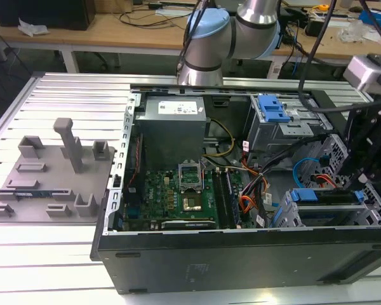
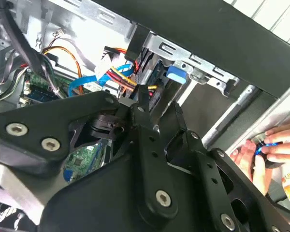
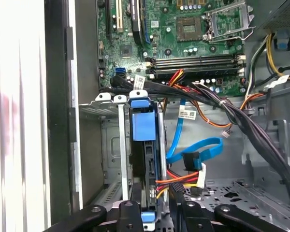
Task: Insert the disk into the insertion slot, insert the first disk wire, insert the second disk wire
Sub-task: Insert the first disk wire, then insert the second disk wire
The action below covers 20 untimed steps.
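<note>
The disk [image 3: 146, 145] sits in its blue frame, free of the part-open fingers of the gripper [image 3: 152, 205] — on edge in the insertion slot [image 3: 111, 145]. Could jam askew or snag the second disk wire [image 3: 203, 145] looping just beside. Open computer case [image 1: 241, 257] on a ribbed metal table [image 1: 63, 95]; wooden benches [image 1: 114, 28] behind.

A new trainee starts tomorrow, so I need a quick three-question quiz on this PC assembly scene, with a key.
1. True or false: the disk in its blue frame sits inside the insertion slot.
2. The light-blue second disk wire forms: A) a loop beside the disk; B) a straight taut line; C) a tight coil.
3. Fill in: in the exterior view, the pincer hangs over the computer case at the exterior view's ___ end.
Key: 1 true; 2 A; 3 right.
</note>
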Tool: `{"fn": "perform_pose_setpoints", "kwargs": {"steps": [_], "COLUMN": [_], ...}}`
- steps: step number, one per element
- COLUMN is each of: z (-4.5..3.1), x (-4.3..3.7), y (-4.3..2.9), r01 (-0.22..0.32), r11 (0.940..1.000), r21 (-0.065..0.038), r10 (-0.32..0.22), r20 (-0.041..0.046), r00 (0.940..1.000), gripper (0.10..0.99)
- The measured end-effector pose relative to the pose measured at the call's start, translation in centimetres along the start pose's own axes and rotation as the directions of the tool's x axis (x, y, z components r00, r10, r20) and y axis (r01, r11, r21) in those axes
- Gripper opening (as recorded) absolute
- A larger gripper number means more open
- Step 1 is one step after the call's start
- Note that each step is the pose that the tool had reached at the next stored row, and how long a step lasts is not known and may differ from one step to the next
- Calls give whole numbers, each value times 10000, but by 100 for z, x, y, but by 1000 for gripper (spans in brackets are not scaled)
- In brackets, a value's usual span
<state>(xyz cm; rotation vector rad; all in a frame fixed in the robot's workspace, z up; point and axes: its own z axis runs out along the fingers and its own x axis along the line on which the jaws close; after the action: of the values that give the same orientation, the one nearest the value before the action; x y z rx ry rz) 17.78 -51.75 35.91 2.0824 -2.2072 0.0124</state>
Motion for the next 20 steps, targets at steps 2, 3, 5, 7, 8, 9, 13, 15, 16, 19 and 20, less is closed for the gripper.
{"fn": "perform_pose_setpoints", "kwargs": {"steps": [2, 3, 5, 7, 8, 9, 13, 15, 16, 19, 20], "z": [-78, -105, -105, -106, -106, -105, -105, -105, -106, -105, -105], "x": [-31, -55, -58, -58, -58, -58, -58, -58, -58, -58, -58], "y": [8, 11, 11, 11, 11, 11, 11, 11, 11, 11, 11], "r01": [-8, -16, -17, -18, -18, -18, -18, -18, -19, -19, -19], "r11": [10000, 10000, 10000, 10000, 10000, 10000, 10000, 10000, 10000, 10000, 10000], "r21": [6, 12, 13, 13, 14, 13, 13, 14, 14, 14, 14], "r10": [8, 16, 18, 19, 18, 18, 18, 19, 19, 20, 20], "r20": [-105, -218, -236, -241, -243, -244, -249, -251, -254, -260, -261], "r00": [9999, 9998, 9997, 9997, 9997, 9997, 9997, 9997, 9997, 9997, 9997], "gripper": [361, 361, 361, 361, 361, 361, 361, 361, 361, 361, 361]}}
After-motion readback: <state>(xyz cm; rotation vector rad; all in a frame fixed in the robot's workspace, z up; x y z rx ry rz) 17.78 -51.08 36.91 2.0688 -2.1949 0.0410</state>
